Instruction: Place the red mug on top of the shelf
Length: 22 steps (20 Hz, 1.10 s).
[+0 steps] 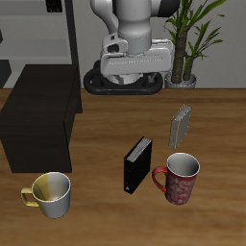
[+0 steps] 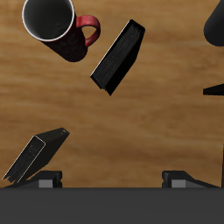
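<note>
The red mug (image 1: 180, 179) stands upright near the table's front edge, handle toward the black book (image 1: 137, 164) beside it; its white inside looks empty. The shelf (image 1: 38, 123) sits well apart, its top bare. The gripper (image 1: 135, 60) is parted.

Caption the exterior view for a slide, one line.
Gripper raised at the table's back; red mug upright beside a black book, shelf top bare.

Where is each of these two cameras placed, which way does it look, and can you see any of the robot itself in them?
Exterior view: in front and above, looking down at the wooden table and the robot's white arm.
Wrist view: on the arm's end, looking straight down; only the dark gripper shows, its fingertips at the bottom edge.
Both show the dark red mottled mug with a white inside, the small upright black book and a grey book.
</note>
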{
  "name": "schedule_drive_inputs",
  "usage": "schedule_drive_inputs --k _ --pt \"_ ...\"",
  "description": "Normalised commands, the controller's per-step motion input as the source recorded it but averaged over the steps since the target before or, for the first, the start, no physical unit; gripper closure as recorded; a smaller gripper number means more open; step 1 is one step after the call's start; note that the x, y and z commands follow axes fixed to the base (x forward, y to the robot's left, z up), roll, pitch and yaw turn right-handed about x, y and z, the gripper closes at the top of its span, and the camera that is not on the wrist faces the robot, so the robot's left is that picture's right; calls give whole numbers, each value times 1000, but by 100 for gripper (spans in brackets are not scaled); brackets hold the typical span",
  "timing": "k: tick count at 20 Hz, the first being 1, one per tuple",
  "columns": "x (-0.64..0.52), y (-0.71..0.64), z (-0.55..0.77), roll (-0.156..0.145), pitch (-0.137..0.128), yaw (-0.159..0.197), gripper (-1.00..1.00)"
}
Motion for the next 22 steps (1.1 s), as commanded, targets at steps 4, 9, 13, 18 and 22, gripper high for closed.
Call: schedule_drive_inputs --k 4,9,13,18,22 --pt "198 278 62 -36 4 -39 -100" --pt "155 394 119 1 -39 -5 -100" --pt "237 389 118 -5 -23 -25 -100" --pt "287 348 105 13 -73 37 -100" --pt "381 217 -114 -2 37 23 -100"
